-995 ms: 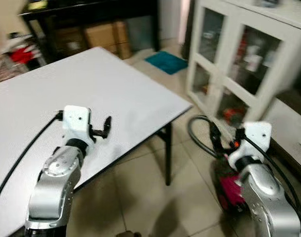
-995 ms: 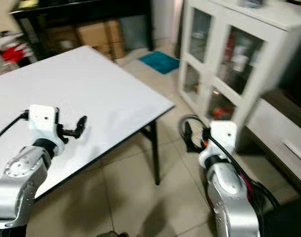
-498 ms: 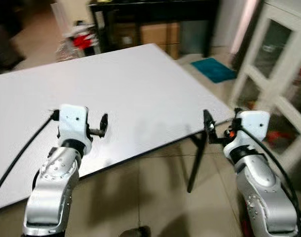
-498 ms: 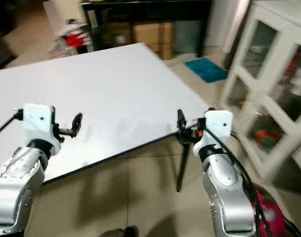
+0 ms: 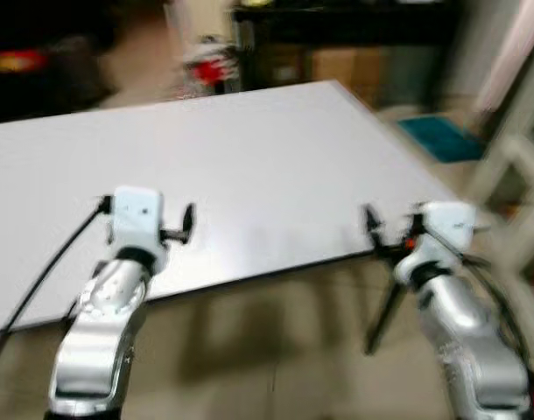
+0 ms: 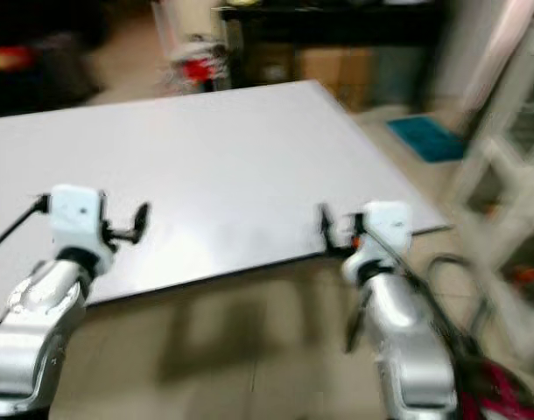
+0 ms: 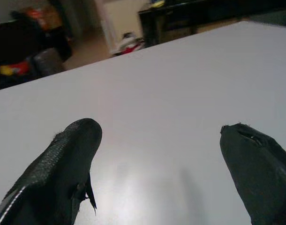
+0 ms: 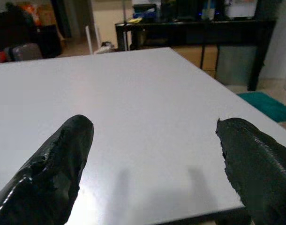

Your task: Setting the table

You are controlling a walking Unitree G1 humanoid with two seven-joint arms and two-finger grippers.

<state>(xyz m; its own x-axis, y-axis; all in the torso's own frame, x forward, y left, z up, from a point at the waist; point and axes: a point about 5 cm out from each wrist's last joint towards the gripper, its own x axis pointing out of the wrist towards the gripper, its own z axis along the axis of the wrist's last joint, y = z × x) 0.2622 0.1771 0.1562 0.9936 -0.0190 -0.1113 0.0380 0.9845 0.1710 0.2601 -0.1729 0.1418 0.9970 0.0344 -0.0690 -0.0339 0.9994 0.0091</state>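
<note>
Left tool and right tool hover spread-fingered over white table.

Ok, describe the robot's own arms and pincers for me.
Both arms are silver metal with rounded joints, each ending in a boxy white wrist block. The left pincer and right pincer have two black, textured fingers. A black cable runs along the left arm.
</note>
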